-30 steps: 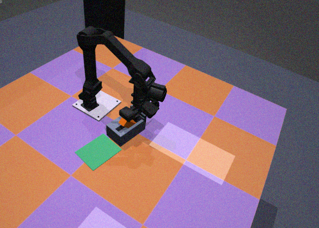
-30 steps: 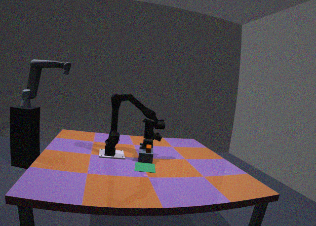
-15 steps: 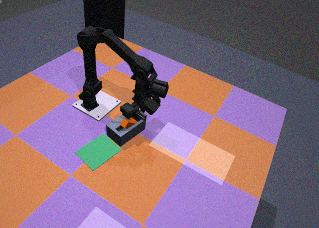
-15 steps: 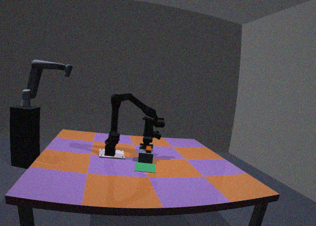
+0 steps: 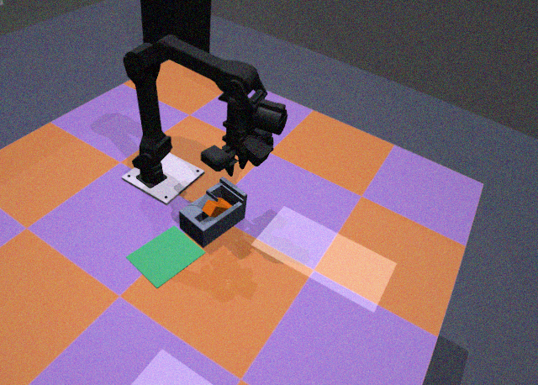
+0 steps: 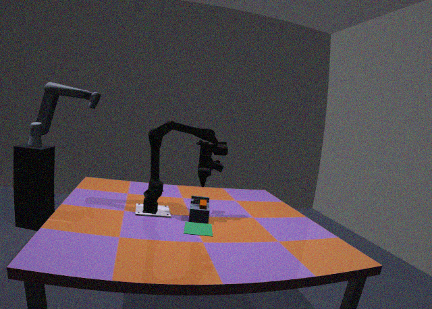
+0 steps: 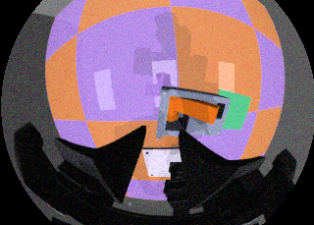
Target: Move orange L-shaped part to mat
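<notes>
Jaws: black parallel-jaw gripper (image 5: 232,166) hangs above the tray, fingers pointing down, partly spread w/ bare gap between them; holds nothing.
Part: orange L-shaped part (image 5: 215,207) sits in the pocket of the grey block-shaped tray (image 5: 208,229), tilted, one end raised above the pocket floor, not flush. Nothing touches it.
Key relation: part lies below the jaws and, in top view, toward the near side, i.e. away from the arm base. Well apart vertically; exterior view shows fingertips (image 6: 203,183) clear above the tray top.
Long axis: in wrist view the part (image 7: 194,109) runs left-right across the pocket, toward the flat green mat (image 7: 237,111) on the right; finger gap sits at the left end of the tray (image 7: 165,91), so jaws look offset from the part's middle.
Mat: green mat (image 5: 165,255) lies on the chequered purple-orange worktop (image 5: 356,172), just beside the tray's near-left side.
Arm: only one arm works here; grey arm on black stand in the background (image 6: 52,100) is far off, no role.
View diff: wrist view gives part-to-gap line-up and mat direction, no height. Exterior gives height gap, but the part (image 6: 202,202) is a small orange patch, axis unreadable. Top view shows the tilt best.
Next move (judgement): descend, shift along the axis to the raised end, pinch across the narrow width. Which end is up can't be told for sure.
</notes>
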Robot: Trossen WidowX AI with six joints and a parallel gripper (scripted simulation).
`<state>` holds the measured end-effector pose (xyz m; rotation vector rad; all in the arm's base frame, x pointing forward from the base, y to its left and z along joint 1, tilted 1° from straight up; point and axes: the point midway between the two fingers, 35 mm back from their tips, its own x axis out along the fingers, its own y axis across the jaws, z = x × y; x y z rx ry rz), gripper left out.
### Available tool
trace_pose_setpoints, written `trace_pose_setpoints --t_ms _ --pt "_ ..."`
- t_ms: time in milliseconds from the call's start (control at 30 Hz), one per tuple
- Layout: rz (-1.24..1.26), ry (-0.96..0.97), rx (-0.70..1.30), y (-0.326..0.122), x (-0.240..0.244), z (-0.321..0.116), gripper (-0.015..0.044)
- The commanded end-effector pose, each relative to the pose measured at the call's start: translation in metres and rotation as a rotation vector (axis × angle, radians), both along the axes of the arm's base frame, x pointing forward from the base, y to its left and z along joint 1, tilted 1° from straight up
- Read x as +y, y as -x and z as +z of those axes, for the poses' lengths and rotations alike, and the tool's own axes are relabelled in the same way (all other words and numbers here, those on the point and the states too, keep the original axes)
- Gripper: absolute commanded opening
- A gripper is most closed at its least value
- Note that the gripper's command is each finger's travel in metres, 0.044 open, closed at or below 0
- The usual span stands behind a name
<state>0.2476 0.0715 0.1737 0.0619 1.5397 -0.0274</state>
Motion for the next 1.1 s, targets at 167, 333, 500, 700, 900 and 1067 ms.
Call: trace_pose_setpoints --t_ms 167,333,500,700,900,1067 --pt "-0.001 0.001 0.004 0.0 0.0 -0.002 0.018" --pt "-0.001 0.001 0.004 0.0 0.0 -0.002 0.018" --pt "-0.001 0.001 0.004 0.0 0.0 -0.002 0.018" --pt "0.013 0.002 0.003 0.0 -0.001 -0.002 0.0206" --pt "0.348 0.015 -0.001 -0.003 -0.017 -0.001 0.028" --pt "0.743 0.028 -0.005 -0.005 -0.037 -0.001 0.028"
